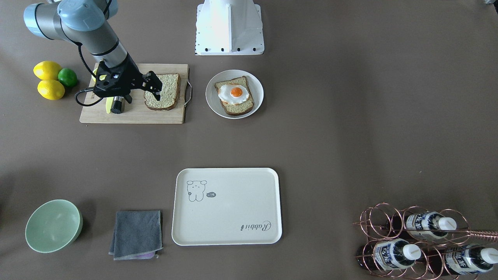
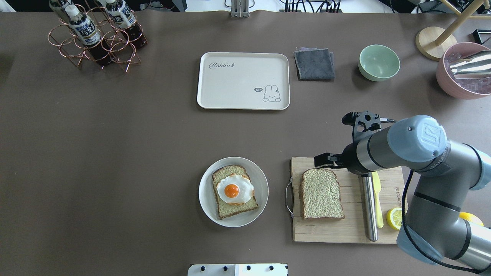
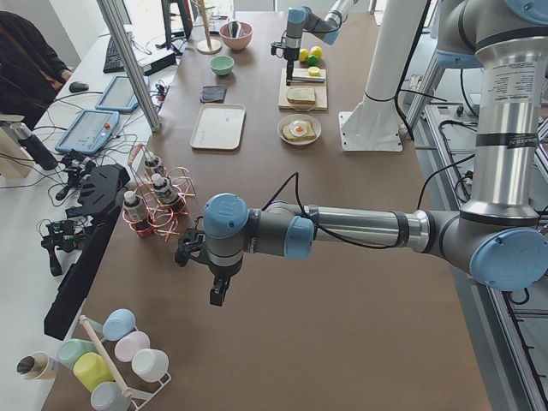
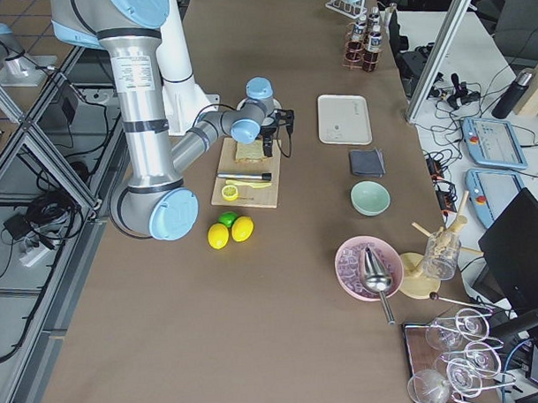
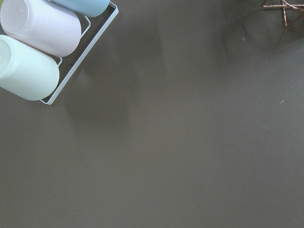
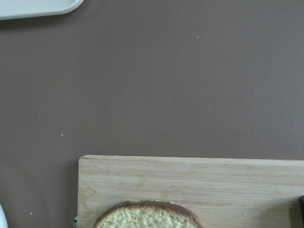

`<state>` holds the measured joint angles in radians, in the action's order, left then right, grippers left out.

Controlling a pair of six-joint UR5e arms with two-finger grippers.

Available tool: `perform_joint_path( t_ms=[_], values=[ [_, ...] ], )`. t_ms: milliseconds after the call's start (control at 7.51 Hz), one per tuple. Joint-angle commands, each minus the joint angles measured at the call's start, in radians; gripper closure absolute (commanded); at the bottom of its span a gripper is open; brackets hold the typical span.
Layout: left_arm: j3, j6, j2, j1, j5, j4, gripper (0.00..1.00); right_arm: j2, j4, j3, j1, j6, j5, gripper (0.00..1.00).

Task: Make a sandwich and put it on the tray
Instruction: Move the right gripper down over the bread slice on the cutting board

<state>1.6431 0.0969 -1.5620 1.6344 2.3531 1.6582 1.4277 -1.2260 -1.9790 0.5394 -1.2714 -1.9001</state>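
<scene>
One bread slice [image 1: 165, 93] lies alone on the wooden cutting board [image 1: 155, 114]. It also shows in the overhead view [image 2: 321, 193] and at the bottom of the right wrist view [image 6: 147, 217]. A second slice with the fried egg [image 1: 233, 93] on top sits on the round white plate [image 1: 259, 93]. The cream tray [image 1: 241, 194] with the "Rabbit" script holds nothing. My right gripper [image 1: 154, 86] hovers open over the board slice's edge, holding nothing. My left gripper [image 3: 218, 295] hangs over bare table far from these things; I cannot tell whether it is open or shut.
On the board lie a yellow knife [image 2: 378, 203], a steel rod [image 2: 369, 207] and a lemon half [image 2: 395, 217]. Two lemons and a lime [image 1: 68, 77] sit beside it. A green bowl [image 1: 53, 225], grey cloth [image 1: 137, 233] and bottle rack [image 1: 424, 241] stand along the tray's side.
</scene>
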Motion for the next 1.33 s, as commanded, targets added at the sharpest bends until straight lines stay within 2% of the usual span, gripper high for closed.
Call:
perform_joint_path(
  t_ms=[0,133,266,665,798,1065,1198],
  values=[
    [0.0,0.0,-0.004,-0.001,-0.002,0.0,0.02,0.031,0.005,-0.02,-0.084,-0.045,0.047,0.0],
    [0.0,0.0,-0.006,-0.001,-0.002,0.0,0.02,0.078,0.049,-0.035,-0.104,-0.046,0.062,0.01],
    [-0.002,-0.002,-0.009,-0.001,-0.002,-0.001,0.02,0.146,0.156,-0.035,-0.116,-0.057,0.068,0.01],
    [-0.005,-0.002,-0.013,-0.001,-0.002,0.0,0.02,0.149,0.174,-0.035,-0.144,-0.08,0.095,0.02],
    [-0.006,0.0,-0.013,-0.001,-0.002,0.0,0.02,0.148,0.174,-0.035,-0.144,-0.08,0.096,0.05],
    [-0.013,0.0,-0.016,-0.001,-0.003,0.0,0.02,0.137,0.172,-0.031,-0.157,-0.082,0.105,0.18],
    [-0.013,-0.002,-0.016,-0.001,-0.003,-0.001,0.02,0.125,0.171,-0.024,-0.167,-0.088,0.117,0.21]
  ],
)
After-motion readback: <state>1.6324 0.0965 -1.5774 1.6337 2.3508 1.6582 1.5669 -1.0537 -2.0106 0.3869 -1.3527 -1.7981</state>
